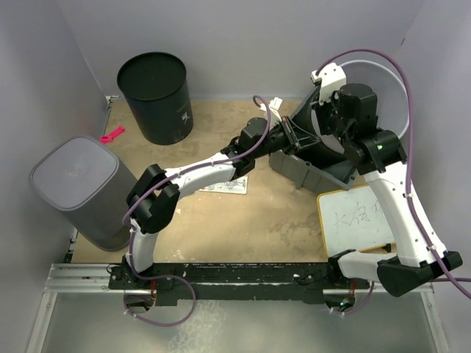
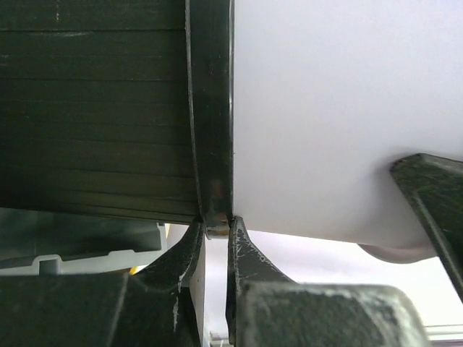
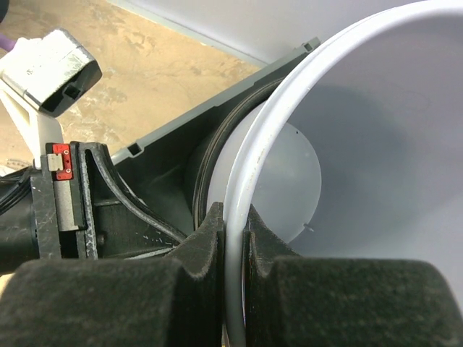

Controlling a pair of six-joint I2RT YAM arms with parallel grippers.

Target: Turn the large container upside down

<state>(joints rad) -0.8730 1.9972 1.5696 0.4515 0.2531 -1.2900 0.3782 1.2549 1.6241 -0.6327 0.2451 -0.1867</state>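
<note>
We see the right gripper (image 3: pixel 234 217) pinched tight on the rim of the large white container (image 3: pixel 376 144), which is tilted with its mouth toward that wrist. Nothing lies inside it, only its bare floor. The left gripper (image 2: pixel 217 224) is closed on the edge of a black ribbed ring (image 2: pixel 210 108) – right against the container's outer wall. A grey crate (image 1: pixel 302 170) sits below both hands.

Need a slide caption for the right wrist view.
Right gripper shut on the white rim of the large container, whose open mouth faces the camera, with a grey bin behind.
</note>
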